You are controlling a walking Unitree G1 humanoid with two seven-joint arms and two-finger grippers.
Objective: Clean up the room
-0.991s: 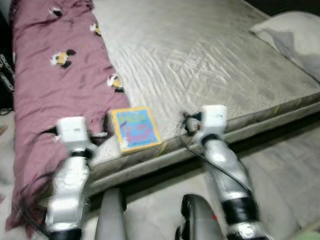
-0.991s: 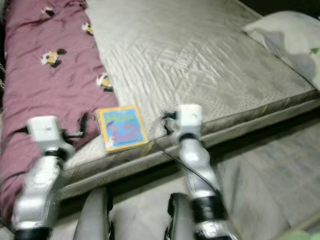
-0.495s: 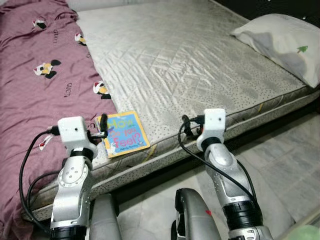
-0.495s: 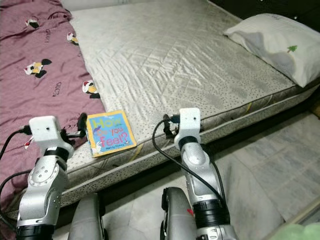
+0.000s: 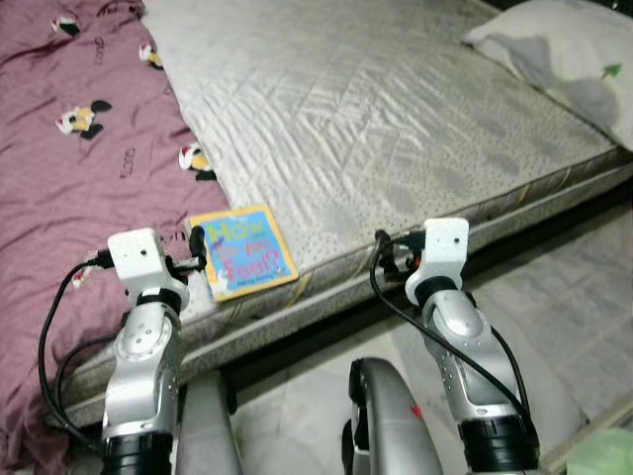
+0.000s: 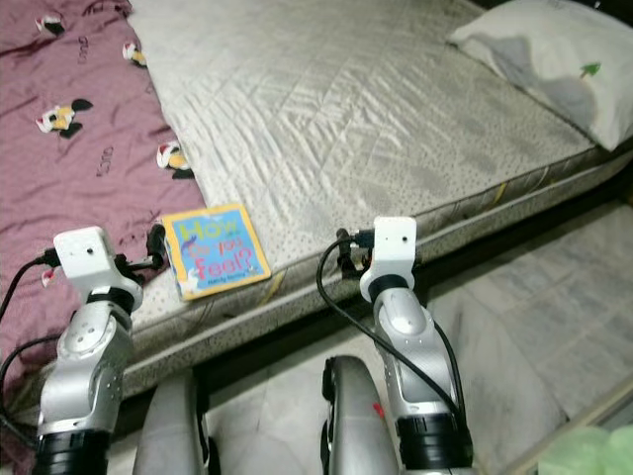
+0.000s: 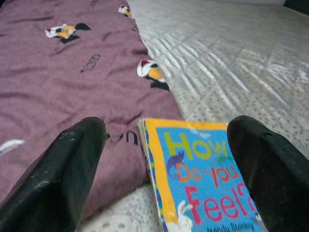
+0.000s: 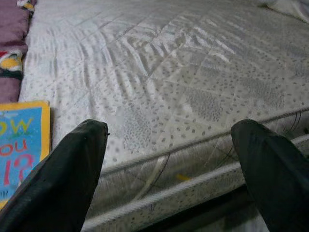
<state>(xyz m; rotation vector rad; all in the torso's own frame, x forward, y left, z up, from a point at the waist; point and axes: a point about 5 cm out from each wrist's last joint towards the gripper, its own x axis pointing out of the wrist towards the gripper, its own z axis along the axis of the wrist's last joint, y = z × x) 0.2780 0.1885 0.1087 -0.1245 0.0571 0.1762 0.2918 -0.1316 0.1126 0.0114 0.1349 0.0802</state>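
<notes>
While the mattress (image 5: 396, 119) and the maroon blanket (image 5: 69, 148) take up most of the scene, the book (image 5: 241, 251) lies flat at the near edge of the mattress, its far corner just beside the blanket's edge. It lies straight ahead of the left gripper (image 7: 164, 159), whose fingers (image 7: 63, 174) are spread wide and empty to either side of its cover; the right gripper (image 8: 169, 164), equally wide and empty, faces bare mattress with the book off to its left. I judge the left arm the nearer; the book is thin and bright blue with a yellow border, its long axis pointing away from the robot.
</notes>
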